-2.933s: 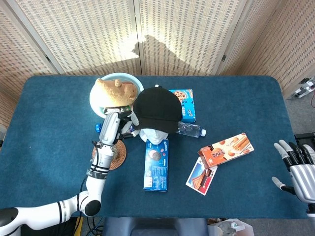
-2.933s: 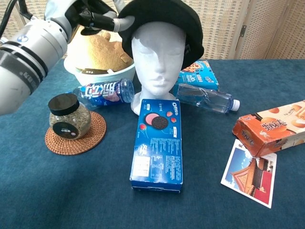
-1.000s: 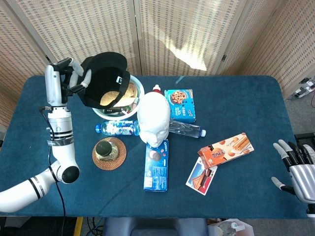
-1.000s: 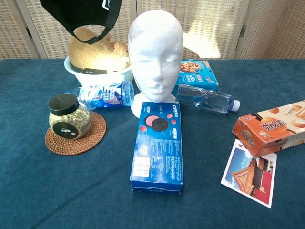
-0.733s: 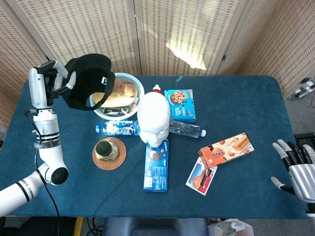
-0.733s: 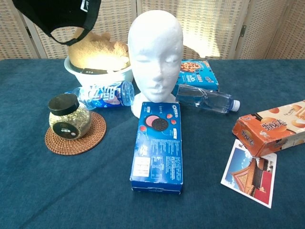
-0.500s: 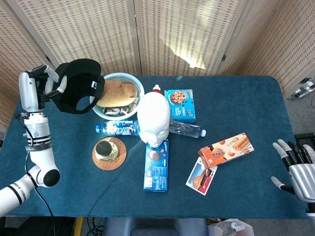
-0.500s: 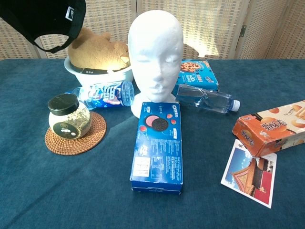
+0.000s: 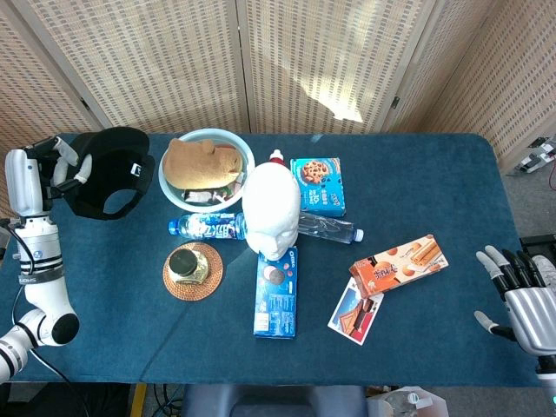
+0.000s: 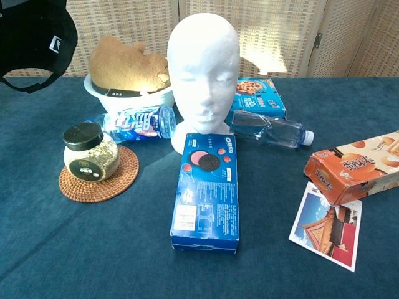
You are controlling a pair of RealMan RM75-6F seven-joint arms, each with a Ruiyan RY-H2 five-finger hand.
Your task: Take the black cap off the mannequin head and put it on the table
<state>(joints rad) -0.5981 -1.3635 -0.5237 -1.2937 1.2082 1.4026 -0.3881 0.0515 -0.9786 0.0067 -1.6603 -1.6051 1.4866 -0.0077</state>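
The black cap [image 9: 109, 172] hangs in the air above the table's far left part, held by my left hand [image 9: 61, 167] at its edge. In the chest view the cap [image 10: 34, 40] fills the top left corner; the hand itself is out of that frame. The white mannequin head [image 9: 271, 208] stands bare in the middle of the blue table [image 9: 417, 174], also seen face-on as the mannequin head [image 10: 204, 71]. My right hand [image 9: 517, 295] hovers at the table's near right corner, fingers spread, holding nothing.
A bowl with a plush toy [image 9: 204, 167], a lying bottle [image 9: 204, 227], a jar on a wicker coaster [image 9: 191, 265], a blue cookie box [image 9: 276, 291], a clear bottle [image 9: 330, 229], another blue box [image 9: 318, 184], an orange box [image 9: 398, 263] and a postcard [image 9: 354, 311] surround the head.
My left hand has lifted the cap off the mannequin head and carried it steadily leftward, past the bowl, out over the table's left part. The right hand has barely moved.
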